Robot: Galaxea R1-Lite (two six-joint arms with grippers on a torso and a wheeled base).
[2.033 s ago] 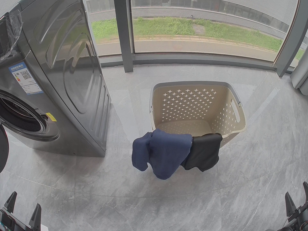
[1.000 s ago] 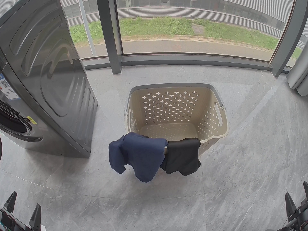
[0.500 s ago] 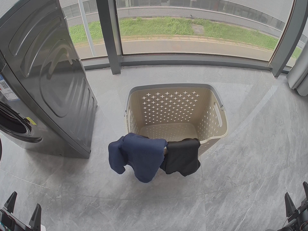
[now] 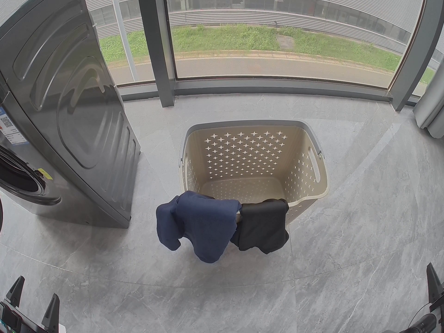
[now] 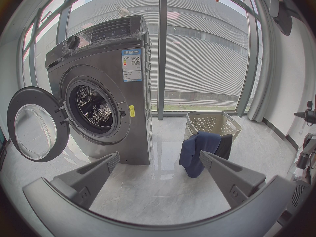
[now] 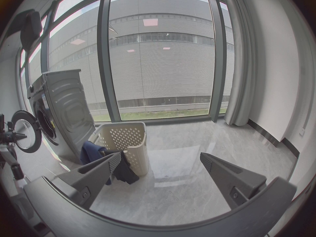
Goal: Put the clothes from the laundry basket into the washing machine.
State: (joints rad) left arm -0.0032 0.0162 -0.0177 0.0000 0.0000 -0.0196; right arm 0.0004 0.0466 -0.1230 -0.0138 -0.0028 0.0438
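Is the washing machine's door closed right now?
No, the round door of the washing machine is swung wide open to one side, leaving the drum exposed.

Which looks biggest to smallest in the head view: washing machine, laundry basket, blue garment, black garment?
1. washing machine, partly cut off by the frame edge
2. laundry basket
3. blue garment
4. black garment
Both garments hang on the basket's near rim, so that comparison is fair.
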